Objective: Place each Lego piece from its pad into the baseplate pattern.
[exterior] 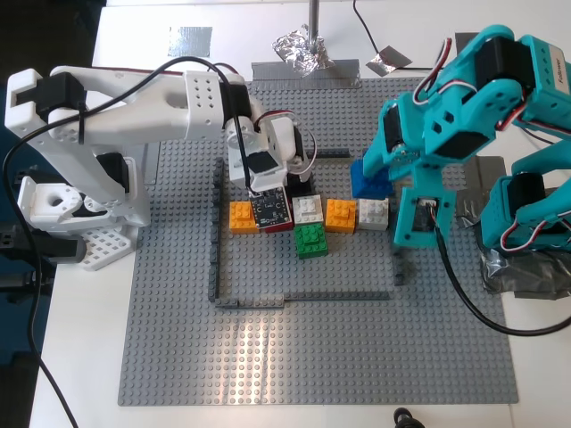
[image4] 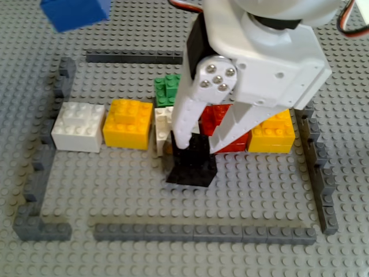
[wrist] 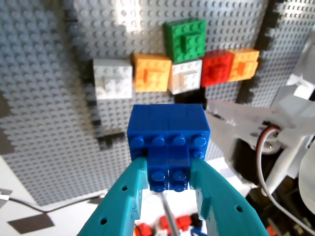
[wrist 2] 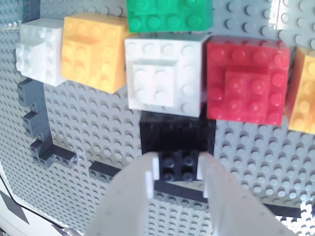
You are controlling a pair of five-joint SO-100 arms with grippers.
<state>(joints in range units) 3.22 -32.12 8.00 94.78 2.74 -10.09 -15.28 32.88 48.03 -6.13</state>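
In the exterior view, left to right: my first gripper (wrist 2: 177, 169) clasps the black brick (wrist 2: 177, 142) on the baseplate (exterior: 178, 312), touching the white brick (wrist 2: 165, 73). Right of the coloured row, my second gripper (wrist: 168, 179) grasps the blue brick (wrist: 168, 132) above the plate.

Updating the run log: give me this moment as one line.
second end effector: shut on blue brick, above baseplate | first end effector: shut on black brick, on baseplate beside white brick
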